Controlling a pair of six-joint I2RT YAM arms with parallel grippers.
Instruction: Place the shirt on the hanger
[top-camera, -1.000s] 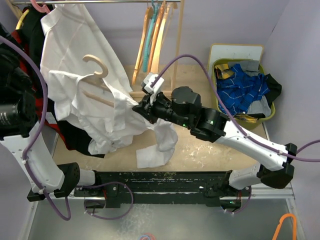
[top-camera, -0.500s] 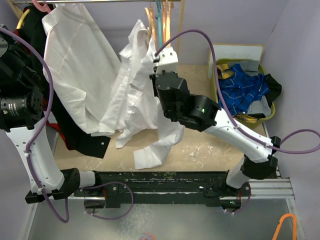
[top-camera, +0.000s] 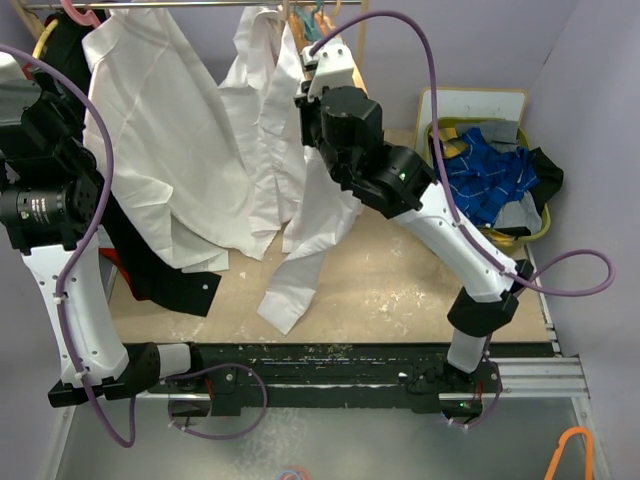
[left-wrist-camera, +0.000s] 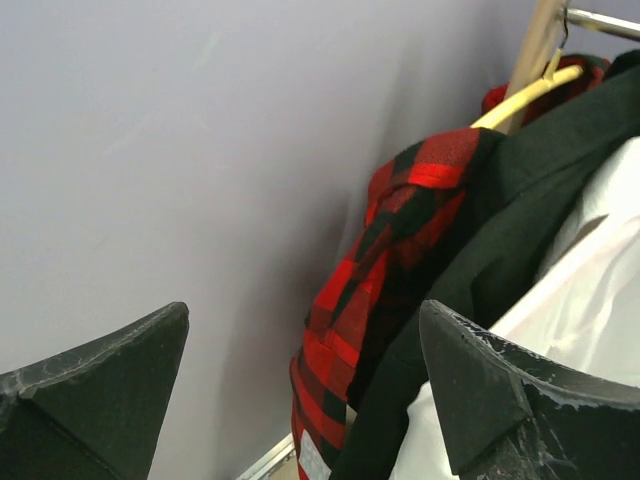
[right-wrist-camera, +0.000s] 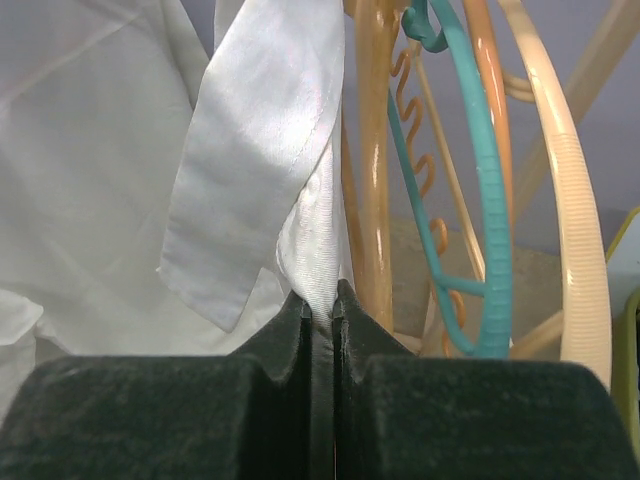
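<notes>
With right gripper (right-wrist-camera: 320, 305) jaws clenched on one thin fold of the shirt (top-camera: 265, 150), held high with its sleeve near the worktop (top-camera: 400, 280), and left gripper (left-wrist-camera: 305, 310) jaws spread empty, expect slip-out or a snag on the teal hanger (right-wrist-camera: 490, 200) just beside

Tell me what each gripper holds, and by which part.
Right gripper pinches the shirt by a bunched fold beside what looks like its collar. Left gripper is open, holding nothing.
</notes>
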